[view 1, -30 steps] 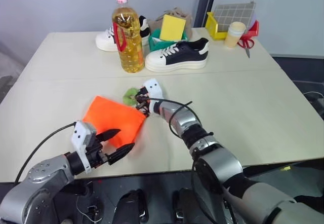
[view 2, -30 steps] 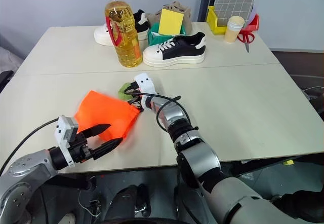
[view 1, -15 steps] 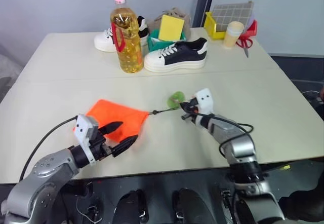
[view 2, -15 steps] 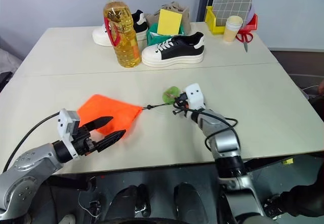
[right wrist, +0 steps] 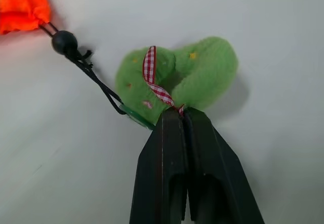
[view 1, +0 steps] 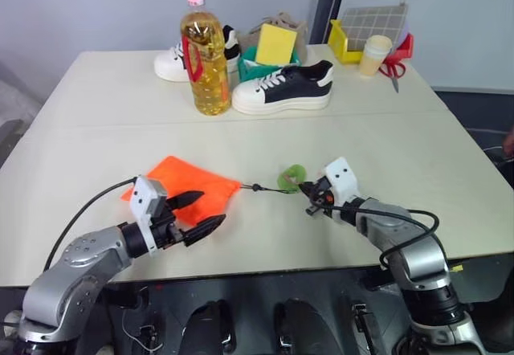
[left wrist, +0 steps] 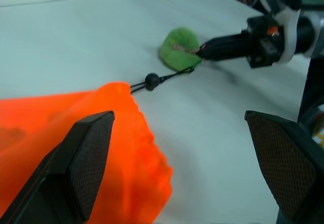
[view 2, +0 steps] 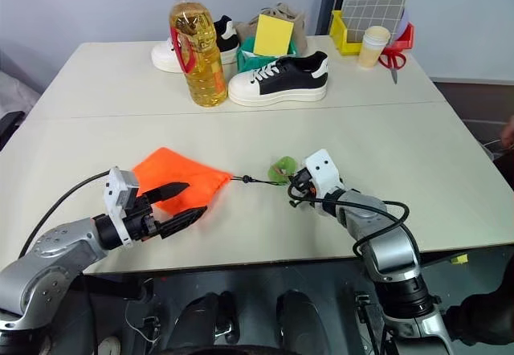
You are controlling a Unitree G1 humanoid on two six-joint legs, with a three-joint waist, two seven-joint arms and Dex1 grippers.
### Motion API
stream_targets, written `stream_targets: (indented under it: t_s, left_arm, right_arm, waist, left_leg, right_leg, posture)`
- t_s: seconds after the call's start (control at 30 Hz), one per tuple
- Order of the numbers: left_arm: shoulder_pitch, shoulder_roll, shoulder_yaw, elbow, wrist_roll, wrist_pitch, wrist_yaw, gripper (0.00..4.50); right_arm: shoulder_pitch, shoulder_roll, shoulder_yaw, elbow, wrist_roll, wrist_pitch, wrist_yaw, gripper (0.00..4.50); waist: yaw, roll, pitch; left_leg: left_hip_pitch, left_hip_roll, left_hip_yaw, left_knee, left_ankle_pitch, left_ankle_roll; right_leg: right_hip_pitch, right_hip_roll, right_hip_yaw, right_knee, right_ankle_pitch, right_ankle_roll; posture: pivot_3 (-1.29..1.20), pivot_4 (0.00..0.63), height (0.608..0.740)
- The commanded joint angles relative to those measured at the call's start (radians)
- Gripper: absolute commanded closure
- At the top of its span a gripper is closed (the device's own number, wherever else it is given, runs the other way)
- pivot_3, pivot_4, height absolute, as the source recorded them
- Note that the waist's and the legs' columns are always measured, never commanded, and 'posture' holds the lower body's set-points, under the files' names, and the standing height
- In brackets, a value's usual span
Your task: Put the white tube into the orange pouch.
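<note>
Lying flat on the tabletop [view 1: 96,142], orange pouch [view 1: 189,194] has its cord [view 1: 259,187] stretched to the green tag [view 1: 291,179]. Right gripper [right wrist: 183,113] fingers pressed together, pinching the tag's ribbon. Left gripper [view 1: 201,214] fingers wide, over pouch's near edge. Behind: oil bottle [view 1: 204,54], sneakers [view 1: 283,87], yellow sponge [view 1: 275,44], cup [view 1: 373,55].

Head eyes overlook the table [view 1: 385,154]; wrist cameras sit close above it.

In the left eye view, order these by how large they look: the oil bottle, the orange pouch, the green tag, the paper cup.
1. orange pouch and oil bottle: similar in apparent size, and the pouch lies nearer the camera, so I do not rank them.
2. paper cup
3. green tag
</note>
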Motion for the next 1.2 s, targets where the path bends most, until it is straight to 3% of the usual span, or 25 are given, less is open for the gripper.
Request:
stream_targets:
  t_s: [0.03, 0.1, 0.4, 0.7, 1.07, 1.17, 1.2]
  left_arm:
    - [0.023, 0.018, -0.011, -0.020, 0.079, -0.100, -0.027, 0.07]
    - [0.027, 0.025, -0.006, -0.022, 0.082, -0.101, -0.031, 0.07]
    - [0.039, 0.042, -0.048, -0.049, 0.133, -0.133, -0.045, 0.07]
    - [-0.004, 0.032, -0.097, -0.039, 0.152, -0.133, -0.045, 0.07]
    - [0.033, 0.018, -0.104, -0.044, 0.163, -0.154, -0.041, 0.07]
    - [0.039, 0.016, -0.100, -0.031, 0.168, -0.171, -0.046, 0.07]
    - [0.040, 0.015, -0.097, -0.027, 0.169, -0.176, -0.047, 0.07]
  right_arm:
    - [-0.003, -0.037, 0.006, -0.041, 0.005, -0.042, 0.039, 3.02]
    - [0.001, -0.074, 0.020, -0.058, -0.015, -0.091, 0.066, 2.07]
    - [-0.012, -0.162, 0.068, -0.065, -0.068, -0.273, 0.149, 2.07]
    - [-0.099, -0.155, 0.172, 0.143, -0.190, -0.416, 0.169, 2.07]
    - [-0.129, -0.081, 0.127, 0.238, -0.104, -0.302, 0.214, 2.07]
    - [-0.132, -0.051, 0.096, 0.235, -0.072, -0.256, 0.197, 2.93]
    - [-0.132, -0.044, 0.086, 0.228, -0.064, -0.245, 0.192, 3.42]
  waist:
    - [0.004, 0.000, 0.000]
    - [0.010, 0.000, 0.000]
    - [0.011, 0.000, 0.000]
    - [0.011, 0.000, 0.000]
    - [0.011, 0.000, 0.000]
    - [0.011, 0.000, 0.000]
    - [0.011, 0.000, 0.000]
  left_leg:
    - [0.000, 0.000, 0.000, 0.000, 0.000, 0.000]
    - [0.000, 0.000, 0.000, 0.000, -0.001, -0.001]
    - [0.000, 0.000, 0.000, 0.000, -0.002, 0.000]
    - [0.000, 0.000, 0.000, 0.001, 0.000, 0.002]
    - [0.000, 0.000, 0.000, 0.002, 0.002, 0.000]
    - [0.000, 0.000, 0.000, 0.002, 0.002, 0.000]
    - [0.000, 0.000, 0.000, 0.002, 0.001, 0.000]
  right_leg:
    - [0.000, 0.000, 0.000, 0.000, 0.000, 0.000]
    - [0.000, 0.000, 0.000, 0.000, 0.000, -0.001]
    - [0.000, 0.000, 0.000, -0.001, -0.001, -0.001]
    - [0.001, 0.000, 0.000, 0.000, 0.000, -0.001]
    - [0.001, 0.000, 0.000, 0.000, 0.001, 0.003]
    - [0.001, 0.000, 0.000, 0.000, 0.001, 0.003]
    - [0.001, 0.000, 0.000, 0.000, 0.001, 0.003]
  posture:
    - [0.00, 0.150, 0.740]
    - [0.00, 0.150, 0.740]
    - [0.00, 0.150, 0.740]
    - [0.00, 0.150, 0.740]
    - [0.00, 0.150, 0.740]
    - [0.00, 0.150, 0.740]
    - [0.00, 0.150, 0.740]
